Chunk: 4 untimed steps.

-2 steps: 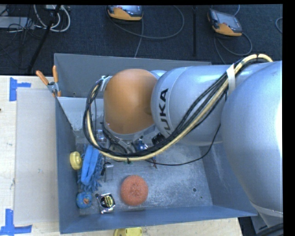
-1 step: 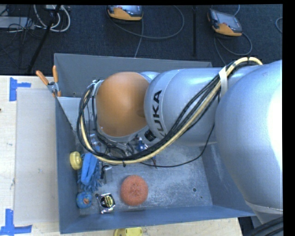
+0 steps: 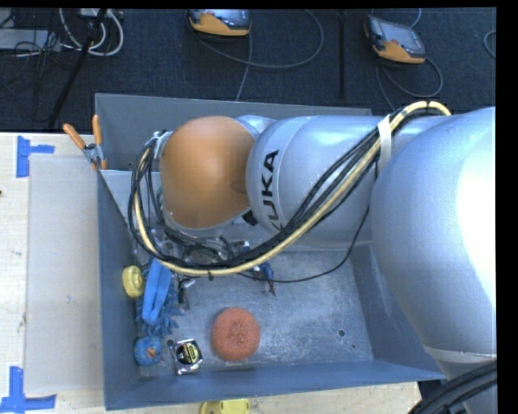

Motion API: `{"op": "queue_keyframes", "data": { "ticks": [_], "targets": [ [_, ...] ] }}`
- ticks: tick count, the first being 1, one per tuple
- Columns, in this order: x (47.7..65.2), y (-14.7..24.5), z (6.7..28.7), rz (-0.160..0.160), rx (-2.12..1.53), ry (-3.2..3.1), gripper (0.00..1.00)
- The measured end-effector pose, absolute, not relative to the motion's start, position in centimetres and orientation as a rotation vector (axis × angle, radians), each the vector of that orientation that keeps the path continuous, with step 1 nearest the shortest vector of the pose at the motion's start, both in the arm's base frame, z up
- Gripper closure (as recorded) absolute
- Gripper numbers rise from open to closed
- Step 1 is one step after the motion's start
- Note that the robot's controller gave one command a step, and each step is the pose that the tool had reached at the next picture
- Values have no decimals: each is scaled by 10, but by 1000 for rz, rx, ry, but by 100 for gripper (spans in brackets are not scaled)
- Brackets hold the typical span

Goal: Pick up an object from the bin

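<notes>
Robotics lab.
Marked by a KUKA arm over a grey metal bin, with loose cables and two orange-and-grey devices lying on dark carpet behind.

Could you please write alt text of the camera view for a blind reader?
A silver robot arm with an orange wrist cover reaches from the right into a grey bin, over its left side. Beside it lie a blue toy, a yellow disc, a tape measure and a reddish round sponge.
</notes>
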State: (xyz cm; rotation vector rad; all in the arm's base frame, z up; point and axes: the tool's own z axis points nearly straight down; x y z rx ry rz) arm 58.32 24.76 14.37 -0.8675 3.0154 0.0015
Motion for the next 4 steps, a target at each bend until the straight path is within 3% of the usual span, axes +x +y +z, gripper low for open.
{"op": "queue_keyframes", "data": {
  "ticks": [1,2,4],
  "targets": [
    [597,247,85,-2,-1275,2866,0],
    [598,244,70,3,-1432,2794,100],
    [597,244,71,4,-1430,2796,100]
  ]
}}
